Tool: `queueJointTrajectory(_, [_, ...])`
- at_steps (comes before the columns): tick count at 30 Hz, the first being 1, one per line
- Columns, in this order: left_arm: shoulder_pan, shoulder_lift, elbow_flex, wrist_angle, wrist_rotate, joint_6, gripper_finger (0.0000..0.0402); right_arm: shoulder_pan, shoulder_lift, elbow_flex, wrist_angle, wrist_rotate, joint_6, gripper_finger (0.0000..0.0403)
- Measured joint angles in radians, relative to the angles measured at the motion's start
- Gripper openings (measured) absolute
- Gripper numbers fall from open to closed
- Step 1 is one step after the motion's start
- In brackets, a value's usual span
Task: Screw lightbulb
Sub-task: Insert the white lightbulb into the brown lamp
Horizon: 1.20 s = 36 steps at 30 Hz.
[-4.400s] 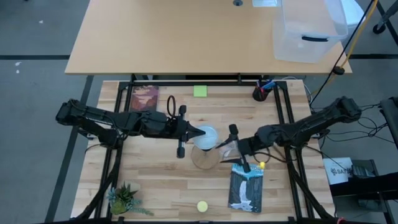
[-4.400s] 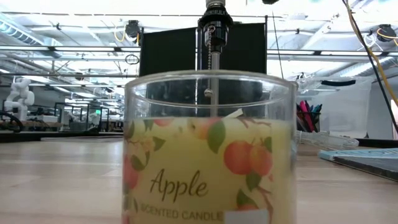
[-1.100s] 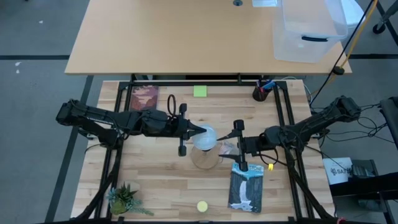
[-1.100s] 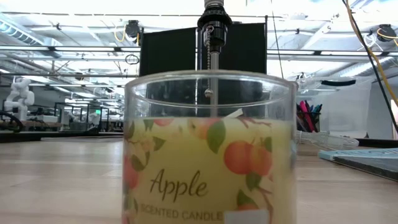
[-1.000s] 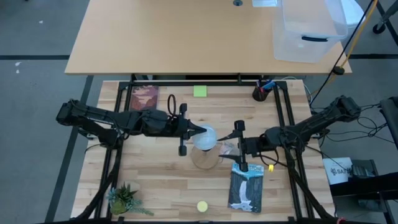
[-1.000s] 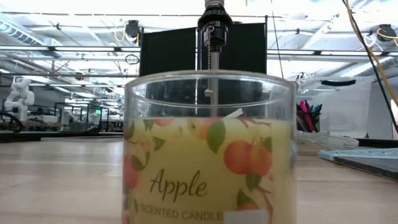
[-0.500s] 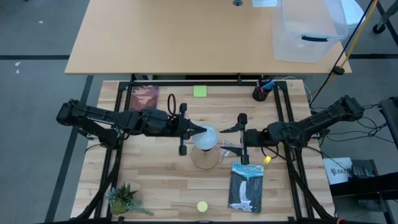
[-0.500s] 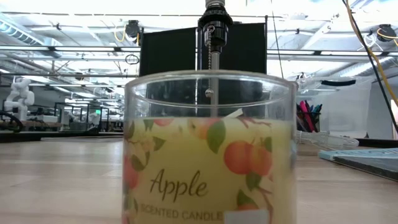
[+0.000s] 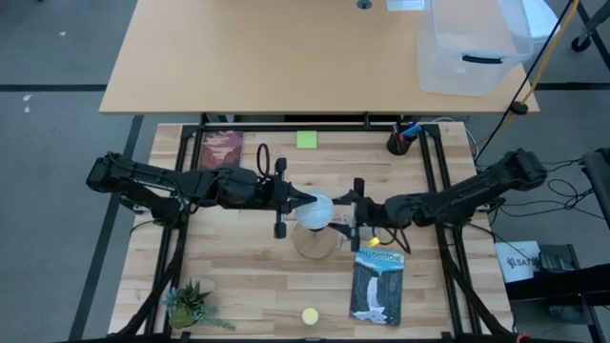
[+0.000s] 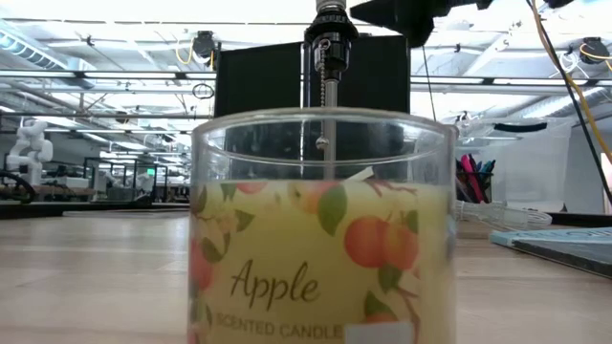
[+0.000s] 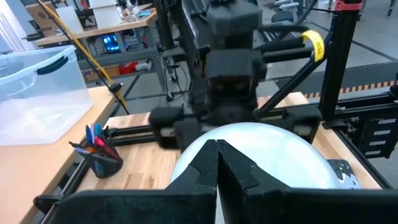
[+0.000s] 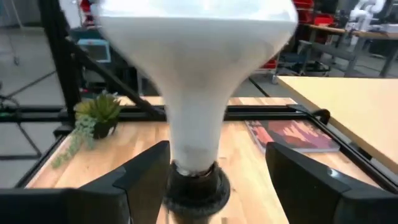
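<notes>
Lightbulb (image 12: 193,81) stands neck-down in the black socket (image 12: 194,186), seemingly partly threaded; turning left. Right gripper (image 12: 214,168) spread around neck; left gripper (image 9: 303,199) pressed together against globe.

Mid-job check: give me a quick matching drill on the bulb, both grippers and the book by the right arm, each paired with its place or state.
Things:
1. lightbulb
2. left gripper
3. right gripper
4. book with the waterfall cover

States:
A. jaws open, one on either side of the bulb's neck
B. lying flat on the table, near the right arm
C. standing neck-down in the black socket
D. jaws shut, tip on top of the white globe

Pairs: 1-C, 2-D, 3-A, 4-B
</notes>
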Motion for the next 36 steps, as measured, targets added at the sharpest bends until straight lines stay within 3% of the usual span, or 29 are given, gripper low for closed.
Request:
queueJointTrajectory(8, [0.0,-0.001,0.0,-0.006,0.0,-0.018,0.0,-0.004,0.069,0.001,0.118,-0.079,0.004,0.0272])
queueJointTrajectory(23, [0.0,-0.001,0.0,-0.006,0.0,-0.017,0.0,-0.057,0.187,0.001,0.299,-0.078,0.021,0.0258])
queueJointTrajectory(36, [0.0,-0.001,0.0,0.005,0.001,-0.008,0.0,-0.057,0.187,0.001,0.292,-0.084,-0.005,0.0176])
